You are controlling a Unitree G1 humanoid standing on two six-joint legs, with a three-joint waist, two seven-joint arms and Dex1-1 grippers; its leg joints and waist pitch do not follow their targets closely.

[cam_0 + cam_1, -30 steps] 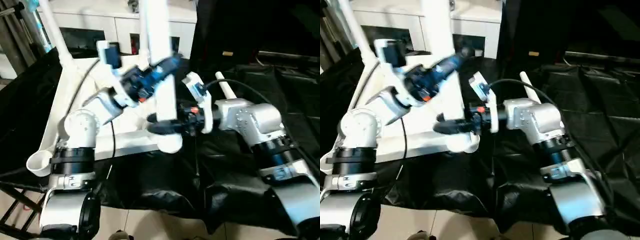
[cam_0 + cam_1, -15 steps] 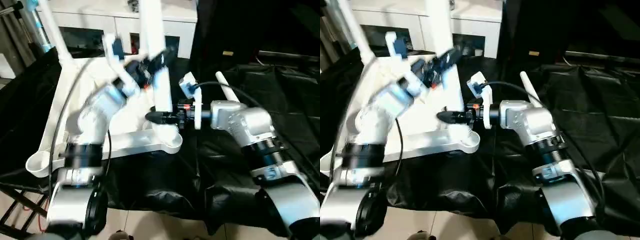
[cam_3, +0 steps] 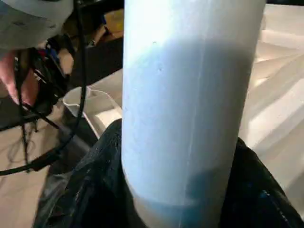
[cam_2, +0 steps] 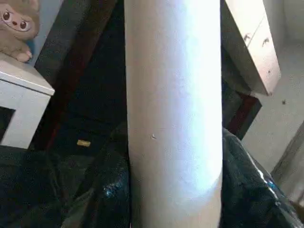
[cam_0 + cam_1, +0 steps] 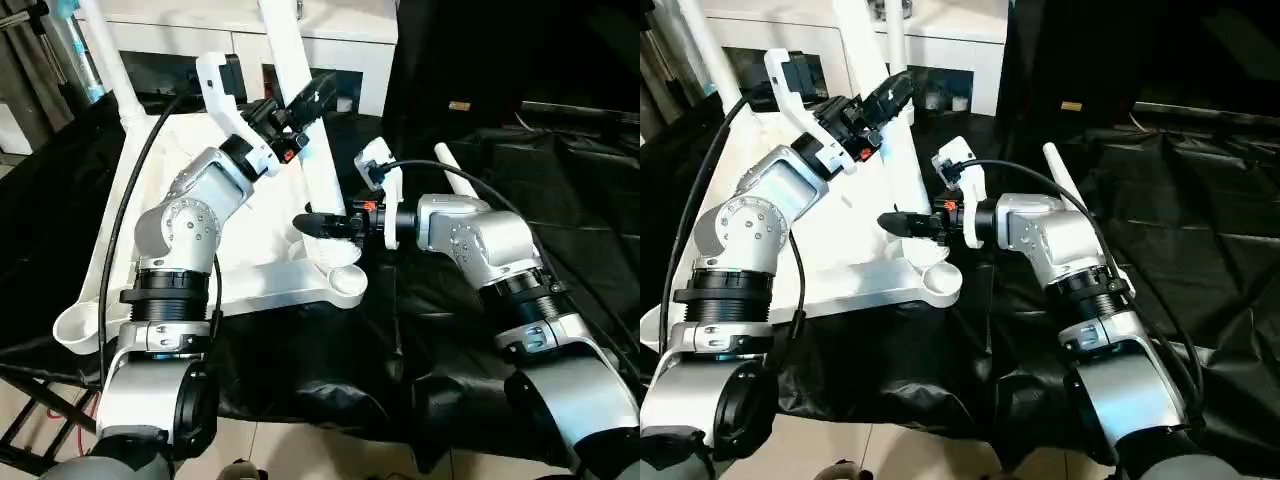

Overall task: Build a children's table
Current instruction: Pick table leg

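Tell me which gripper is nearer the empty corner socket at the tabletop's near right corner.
Right. The right gripper grips the leg low, just above that socket; the left gripper holds the same leg higher up, farther away.

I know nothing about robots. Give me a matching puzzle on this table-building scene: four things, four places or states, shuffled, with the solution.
Things:
1. left gripper
2. right gripper
3. loose leg
4. near-left corner socket

Places or states:
a. lying on the black cloth
b. low at the upright leg
c. empty
d. high at the upright leg

Pairs: 1-d, 2-b, 3-a, 4-c
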